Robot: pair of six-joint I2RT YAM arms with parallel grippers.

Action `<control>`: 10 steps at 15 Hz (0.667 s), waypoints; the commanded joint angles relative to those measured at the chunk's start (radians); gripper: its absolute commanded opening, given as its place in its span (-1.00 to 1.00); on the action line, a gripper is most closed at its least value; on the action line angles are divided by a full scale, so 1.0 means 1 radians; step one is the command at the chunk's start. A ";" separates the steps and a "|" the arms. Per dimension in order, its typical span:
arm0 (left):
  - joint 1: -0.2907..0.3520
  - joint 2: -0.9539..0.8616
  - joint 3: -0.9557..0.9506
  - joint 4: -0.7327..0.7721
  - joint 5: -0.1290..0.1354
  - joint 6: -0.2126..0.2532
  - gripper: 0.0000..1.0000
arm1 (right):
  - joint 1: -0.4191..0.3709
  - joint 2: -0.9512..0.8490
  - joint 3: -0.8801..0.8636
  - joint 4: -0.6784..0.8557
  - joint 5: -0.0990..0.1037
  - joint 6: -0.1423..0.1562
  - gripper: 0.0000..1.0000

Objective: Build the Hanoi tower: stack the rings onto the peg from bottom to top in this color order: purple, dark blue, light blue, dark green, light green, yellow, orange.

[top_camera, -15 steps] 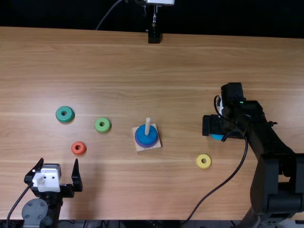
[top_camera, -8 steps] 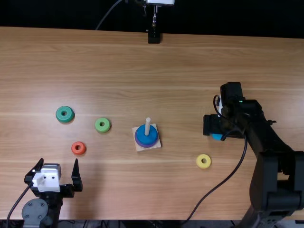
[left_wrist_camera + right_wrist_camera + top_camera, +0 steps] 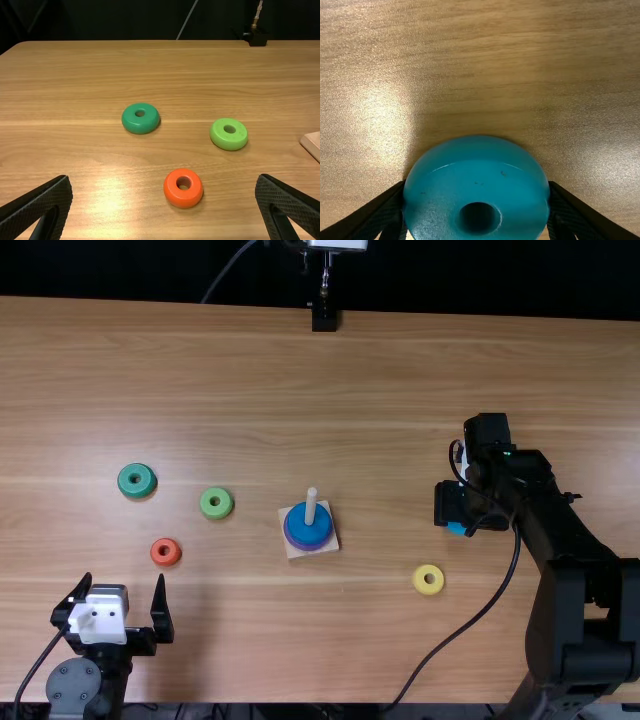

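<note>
Wooden table [image 3: 400, 370], light brown, dark backdrop [image 3: 150, 268] past its far edge. Light blue ring [image 3: 456, 528] is at the right gripper [image 3: 457, 506], well to the right of the peg [image 3: 310, 508]. Right jaws closed on it, one finger against each side in the wrist view, hole facing that camera. Can't tell from where I stand if it touches the table.

Yellow ring [image 3: 429, 580] lies flat between that gripper and the wooden base [image 3: 333, 542], nearer the table's near edge. On the base: purple ring [image 3: 312, 548] at the bottom, dark blue ring [image 3: 308, 530] on top of it, peg upright through both.

Left of the base, all flat and apart: light green ring [image 3: 216, 504], then orange ring [image 3: 166, 552] nearer the near edge, dark green ring [image 3: 137, 480] farther out. Left gripper [image 3: 123, 582] near the orange one, jaws wide open, nothing between them
</note>
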 commanded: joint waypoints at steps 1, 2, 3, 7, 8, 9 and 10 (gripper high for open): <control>-0.001 -0.011 -0.104 -0.079 0.014 0.003 1.00 | 0.008 0.014 0.051 -0.005 0.008 0.001 -0.88; -0.001 -0.011 -0.104 -0.079 0.014 0.003 1.00 | 0.016 0.012 0.083 -0.016 0.008 -0.002 -0.88; -0.001 -0.011 -0.104 -0.079 0.014 0.003 1.00 | 0.037 0.009 0.100 -0.038 0.010 -0.002 -0.88; -0.001 -0.011 -0.104 -0.079 0.014 0.003 1.00 | 0.105 -0.066 0.210 -0.281 0.008 -0.004 -0.86; -0.001 -0.011 -0.104 -0.079 0.014 0.003 1.00 | 0.135 -0.068 0.259 -0.349 0.008 -0.002 -0.85; -0.001 -0.011 -0.104 -0.079 0.014 0.003 1.00 | 0.163 -0.068 0.313 -0.425 0.008 -0.002 -0.84; -0.001 -0.011 -0.104 -0.079 0.014 0.003 1.00 | 0.192 -0.069 0.367 -0.491 0.004 -0.002 -0.83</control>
